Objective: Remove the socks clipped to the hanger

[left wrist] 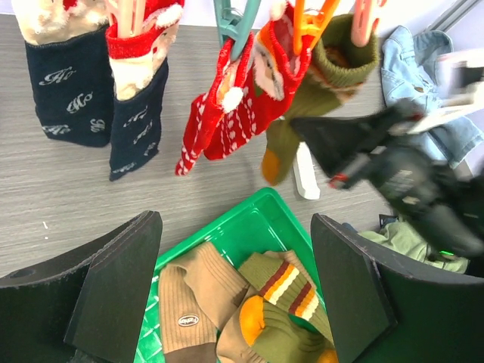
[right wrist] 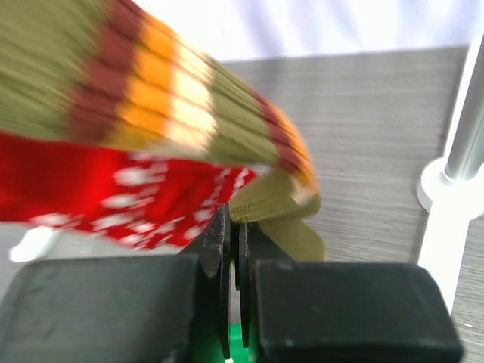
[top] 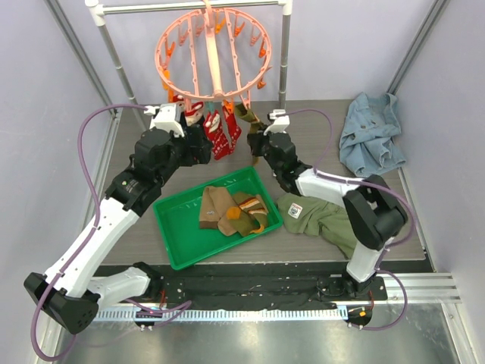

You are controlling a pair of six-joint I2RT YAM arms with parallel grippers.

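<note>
Green tray [top: 170,227] mid-surface [top: 413,201], holding brown and olive-orange socks [left wrist: 197,295]; the brown one has an oval patch [left wrist: 187,320], text unreadable. Olive shirt [top: 326,220] at the tray's 3 o'clock; white tag [top: 295,210] too small to read. Left end effector [left wrist: 236,227] spread wide, empty, over the tray's 12 o'clock rim. Right end effector [right wrist: 233,227] closed to a thin slit, pinching the middle of the olive striped sock [right wrist: 189,98], which is blurred. Still clipped: red Christmas socks [left wrist: 242,106] and navy socks [left wrist: 76,91] with cursive white lettering, maybe "Ho". Pink hanger [top: 212,53] at 12 o'clock on white pole rack [top: 189,7]. Denim garment [top: 371,136] at 2 o'clock.
</note>
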